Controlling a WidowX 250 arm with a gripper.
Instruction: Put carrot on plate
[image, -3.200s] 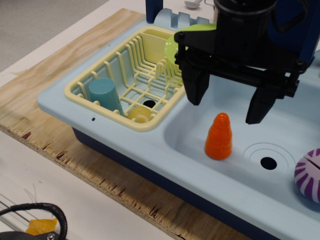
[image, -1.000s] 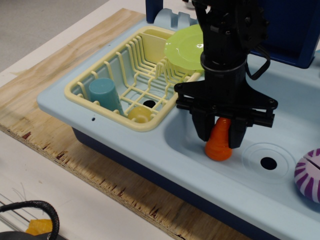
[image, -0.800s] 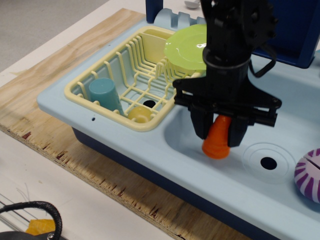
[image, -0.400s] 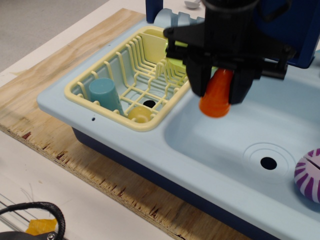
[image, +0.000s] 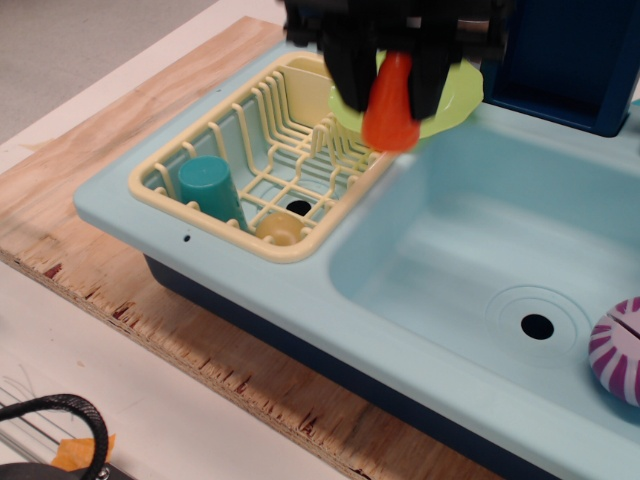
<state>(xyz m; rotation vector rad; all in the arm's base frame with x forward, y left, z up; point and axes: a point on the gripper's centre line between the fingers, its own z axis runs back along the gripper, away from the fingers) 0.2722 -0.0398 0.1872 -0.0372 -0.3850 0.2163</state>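
Up top, gripper (image: 388, 75) clasps carrot (image: 390, 105) (plywood (image: 130, 110) beneath sink (image: 300, 285)).

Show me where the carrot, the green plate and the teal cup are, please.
carrot (image: 390, 105), the only camera view, on its wide lower body below the gripper.
green plate (image: 455, 100), same view, on its right rim.
teal cup (image: 208, 185), same view, on its side wall.
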